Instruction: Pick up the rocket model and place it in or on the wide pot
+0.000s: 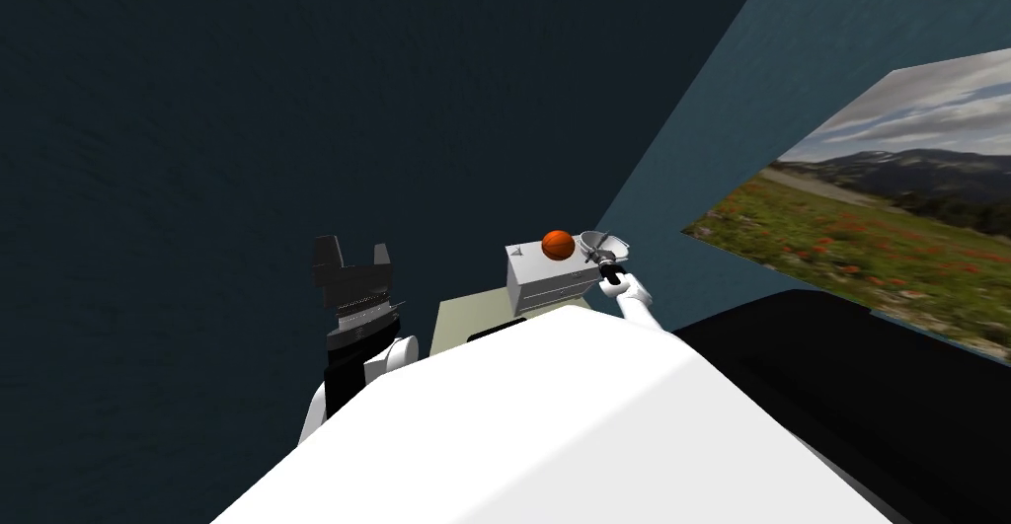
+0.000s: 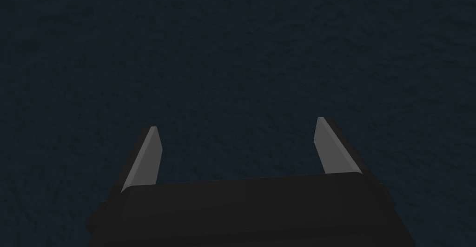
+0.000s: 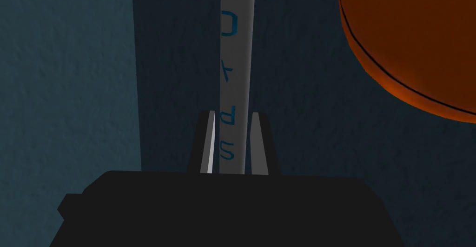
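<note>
Right gripper (image 3: 232, 115) jaws are clamped on the rocket model (image 3: 237, 49) by its slim body, apparently over the wide pot (image 1: 620, 246) beside the orange ball (image 1: 558, 244); centre over the pot, lower, then release; left gripper (image 2: 237, 123) jaws are spread wide, empty
</note>
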Robot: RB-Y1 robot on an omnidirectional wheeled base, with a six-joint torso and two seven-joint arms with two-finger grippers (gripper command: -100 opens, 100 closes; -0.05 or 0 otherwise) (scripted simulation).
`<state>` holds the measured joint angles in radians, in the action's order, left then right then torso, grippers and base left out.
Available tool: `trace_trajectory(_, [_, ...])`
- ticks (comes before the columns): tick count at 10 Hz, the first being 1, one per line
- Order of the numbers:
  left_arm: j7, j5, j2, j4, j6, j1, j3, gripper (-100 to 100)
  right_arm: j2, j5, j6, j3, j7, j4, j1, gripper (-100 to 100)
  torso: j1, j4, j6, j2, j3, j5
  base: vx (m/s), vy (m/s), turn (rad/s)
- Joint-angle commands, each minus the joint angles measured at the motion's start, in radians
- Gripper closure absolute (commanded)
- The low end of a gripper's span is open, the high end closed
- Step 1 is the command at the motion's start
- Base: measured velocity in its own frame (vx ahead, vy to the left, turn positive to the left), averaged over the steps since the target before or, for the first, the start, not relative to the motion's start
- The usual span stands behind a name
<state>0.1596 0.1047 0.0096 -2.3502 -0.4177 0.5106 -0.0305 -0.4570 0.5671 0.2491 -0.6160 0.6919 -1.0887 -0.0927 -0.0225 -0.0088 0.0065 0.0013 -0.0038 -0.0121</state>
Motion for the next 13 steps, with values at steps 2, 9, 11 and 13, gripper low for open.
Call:
trace_trajectory(2, [0.0, 0.0, 0.0, 0.0, 0.0, 0.0, 0.0, 0, -0.045, -0.004, -0.043, -0.001, -0.043, -0.01, 0.007, 100, 0.001, 0.0, 0.0, 0.0, 0.0, 0.0, -0.049, -0.136, 0.109])
trace_trajectory(9, [0.0, 0.0, 0.0, 0.0, 0.0, 0.0, 0.0, 0, -0.159, -0.02, -0.126, -0.01, -0.154, -0.022, 0.041, 100, -0.024, 0.004, 0.007, -0.011, -0.003, 0.005, -0.018, -0.145, 0.094])
trace_trajectory(11, [0.0, 0.0, 0.0, 0.0, 0.0, 0.0, 0.0, 0, -0.169, -0.022, -0.133, -0.011, -0.165, -0.023, 0.044, 100, -0.029, 0.008, 0.008, -0.012, -0.002, 0.013, 0.008, -0.113, 0.057])
trace_trajectory(13, [0.0, 0.0, 0.0, 0.0, 0.0, 0.0, 0.0, 0, -0.172, -0.026, -0.154, 0.004, -0.181, -0.037, 0.036, 100, -0.03, 0.011, 0.008, -0.015, -0.002, 0.021, 0.007, -0.06, 0.02])
